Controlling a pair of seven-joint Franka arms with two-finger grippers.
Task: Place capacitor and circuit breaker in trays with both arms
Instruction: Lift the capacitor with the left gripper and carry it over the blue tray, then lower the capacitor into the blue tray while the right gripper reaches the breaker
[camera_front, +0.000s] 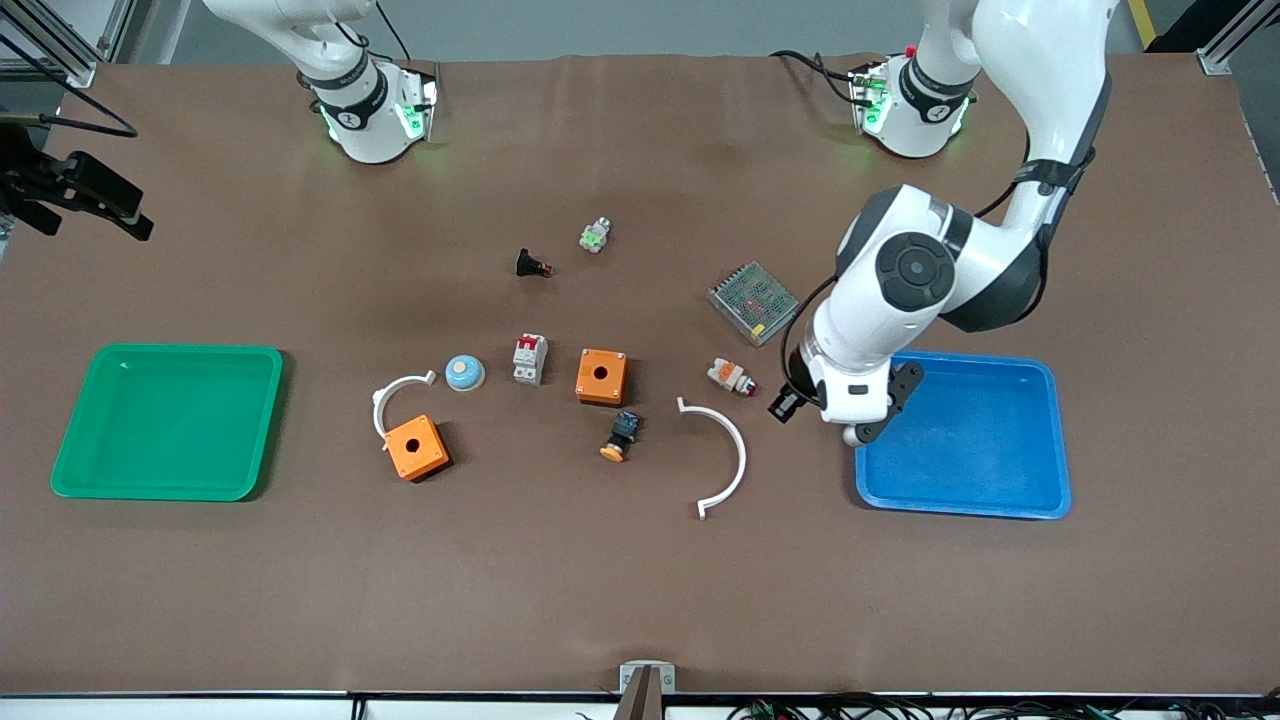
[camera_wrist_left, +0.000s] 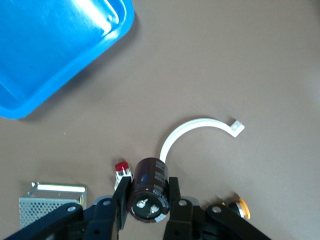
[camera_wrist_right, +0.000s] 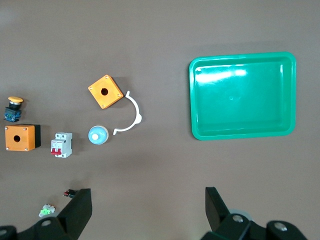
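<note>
- The brown desk (camera_front: 640, 600) is carrying two trays and scattered parts.
- The left arm (camera_front: 1040, 120) is reaching down over the desk beside the blue tray (camera_front: 1040, 500), which is lying toward that arm's end.
- The right arm (camera_front: 330, 60) is waiting, raised above its own end, looking down on the green tray (camera_front: 70, 470).
- The left tool (camera_wrist_left: 147, 200) is hanging over the bare desk just beside the blue tray's rim, pinching the capacitor (camera_wrist_left: 148, 190) between its fingers (camera_wrist_left: 122, 192); the dark cylinder's silvery end is facing the wrist camera.
- The right tool (camera_wrist_right: 147, 207) is hovering with its jaws spread wide, gripping nothing.
- A large white curved strip (camera_front: 725, 455) is lying near the blue tray.
- Two orange boxes (camera_front: 602, 376) are sitting mid-desk.
- The circuit breaker (camera_front: 530, 358) is resting on the desk between a blue-domed part (camera_front: 465, 373) and one orange box, red levers pointing toward the arm bases.
</note>
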